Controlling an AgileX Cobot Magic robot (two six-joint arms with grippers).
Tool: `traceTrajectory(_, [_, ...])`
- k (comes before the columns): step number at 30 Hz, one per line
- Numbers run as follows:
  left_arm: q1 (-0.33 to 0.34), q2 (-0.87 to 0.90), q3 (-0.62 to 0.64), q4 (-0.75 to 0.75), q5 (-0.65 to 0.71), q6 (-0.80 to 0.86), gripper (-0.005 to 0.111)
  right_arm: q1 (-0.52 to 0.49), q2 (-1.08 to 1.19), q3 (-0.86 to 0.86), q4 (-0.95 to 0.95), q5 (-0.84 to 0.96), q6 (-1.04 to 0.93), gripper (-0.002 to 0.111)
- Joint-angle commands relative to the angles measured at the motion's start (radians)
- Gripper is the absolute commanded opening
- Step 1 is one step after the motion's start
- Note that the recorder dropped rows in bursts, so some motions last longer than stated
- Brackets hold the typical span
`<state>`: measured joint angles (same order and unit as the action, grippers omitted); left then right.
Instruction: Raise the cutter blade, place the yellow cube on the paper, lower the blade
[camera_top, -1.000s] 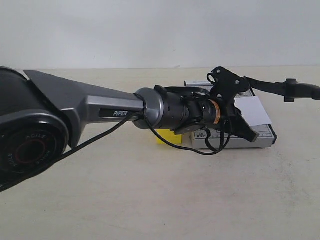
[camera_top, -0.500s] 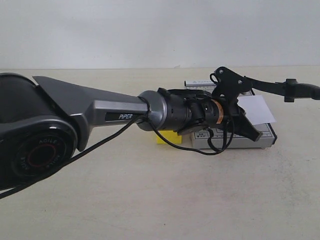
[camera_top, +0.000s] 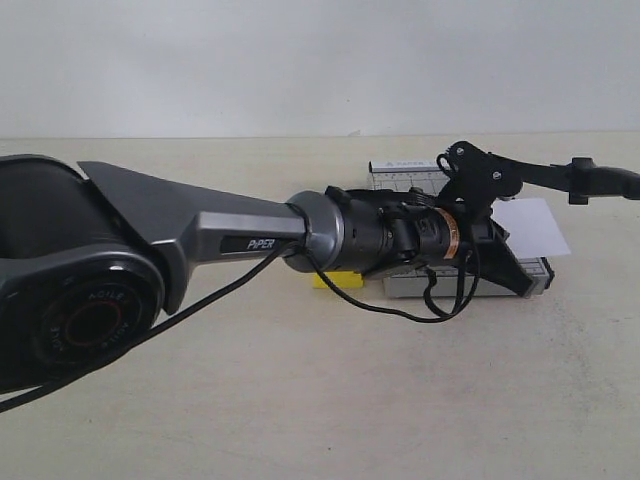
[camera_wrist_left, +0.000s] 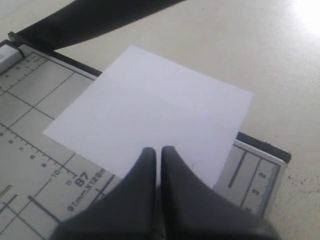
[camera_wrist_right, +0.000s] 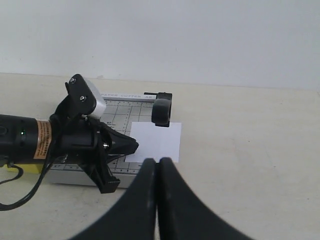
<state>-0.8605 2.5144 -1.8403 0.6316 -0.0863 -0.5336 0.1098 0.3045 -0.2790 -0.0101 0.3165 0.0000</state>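
Observation:
The cutter blade (camera_top: 545, 174) stands raised over the grey trimmer board (camera_top: 405, 168), and its handle (camera_wrist_right: 162, 111) points at the right wrist camera. The white paper (camera_top: 535, 226) lies on the board and overhangs its right end. My left gripper (camera_top: 512, 274) is shut, and its fingertips (camera_wrist_left: 148, 156) rest on the paper (camera_wrist_left: 150, 100) well inside its edge. The yellow cube (camera_top: 336, 280) sits on the table left of the board, mostly hidden behind the left arm. My right gripper (camera_wrist_right: 157, 161) is shut and empty, hovering short of the board, out of the exterior view.
The left arm (camera_top: 200, 235) stretches across the beige table (camera_top: 300, 400) from the near left and blocks much of the board. A plain wall stands behind. The blade also shows as a black band (camera_wrist_left: 100, 20) in the left wrist view.
The left arm has reached further right with its gripper shut. The paper has slid right with it and now overhangs the board's right end. The blade stays raised.

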Motion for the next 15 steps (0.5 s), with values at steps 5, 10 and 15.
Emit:
traceTrajectory(5, [-0.008, 0.047, 0.001, 0.004, -0.034, -0.009, 0.004, 0.002, -0.002, 0.0, 0.002, -0.011, 0.0, 0.0])
traceTrajectory(10, [0.002, 0.047, -0.01, 0.004, -0.061, -0.009, 0.004, 0.002, -0.002, 0.0, 0.01, 0.002, 0.0, 0.0])
traceTrajectory(15, [0.014, 0.047, -0.021, 0.004, -0.036, -0.009, 0.004, 0.002, -0.002, 0.0, 0.01, 0.002, 0.0, 0.0])
